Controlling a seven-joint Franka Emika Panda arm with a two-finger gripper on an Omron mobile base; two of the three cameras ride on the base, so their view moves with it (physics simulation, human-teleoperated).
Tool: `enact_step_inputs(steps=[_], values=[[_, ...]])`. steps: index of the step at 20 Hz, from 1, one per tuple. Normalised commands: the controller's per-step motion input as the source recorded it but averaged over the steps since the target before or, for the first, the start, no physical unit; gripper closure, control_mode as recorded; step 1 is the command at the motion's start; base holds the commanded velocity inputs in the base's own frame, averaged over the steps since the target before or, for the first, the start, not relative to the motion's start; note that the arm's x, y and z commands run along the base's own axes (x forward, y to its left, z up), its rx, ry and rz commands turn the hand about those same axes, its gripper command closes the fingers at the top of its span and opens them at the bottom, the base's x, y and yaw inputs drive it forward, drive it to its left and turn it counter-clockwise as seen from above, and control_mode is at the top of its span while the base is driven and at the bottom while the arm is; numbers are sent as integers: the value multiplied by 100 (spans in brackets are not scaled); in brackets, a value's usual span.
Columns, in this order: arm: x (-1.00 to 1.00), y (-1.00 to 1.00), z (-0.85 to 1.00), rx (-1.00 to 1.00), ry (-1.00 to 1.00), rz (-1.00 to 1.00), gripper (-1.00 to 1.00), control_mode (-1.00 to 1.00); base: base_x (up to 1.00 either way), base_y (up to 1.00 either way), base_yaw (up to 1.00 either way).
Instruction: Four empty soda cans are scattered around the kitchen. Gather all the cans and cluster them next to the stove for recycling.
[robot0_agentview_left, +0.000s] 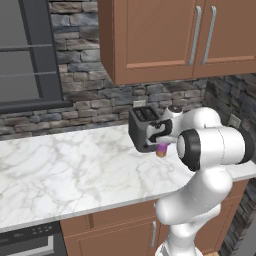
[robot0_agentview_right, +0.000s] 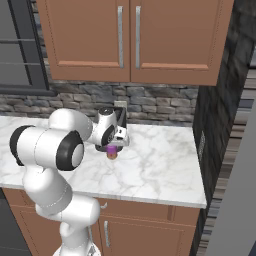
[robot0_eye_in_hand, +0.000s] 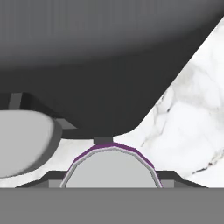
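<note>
- While my white arm reaches over the marble counter (robot0_agentview_left: 60, 165), a dark window (robot0_agentview_left: 25, 55) sits at the far left above the stone backsplash (robot0_agentview_left: 90, 100).
- Near the middle, a black toaster (robot0_agentview_left: 142, 127) stands at the back of the counter.
- Just right of the toaster, my claw (robot0_agentview_left: 161, 145) is closed around the purple-pink soda can (robot0_agentview_left: 161, 150), gripping its upper part; the can's yellowish base shows below.
- Wooden cabinets (robot0_agentview_left: 175, 35) hang above, further right.

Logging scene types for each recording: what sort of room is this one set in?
A rendered kitchen: a marble counter under wooden wall cabinets, with a dark toaster against the stone backsplash.
</note>
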Motion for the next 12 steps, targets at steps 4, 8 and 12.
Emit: enact_step_inputs(steps=[4, 8, 12], values=[[-14, 0, 41, 0, -2, 0, 100, -100, 0, 0, 0], [-45, 0, 42, 0, -2, 0, 100, -100, 0, 0, 0], [-56, 0, 39, 0, 0, 0, 100, -100, 0, 0, 0]])
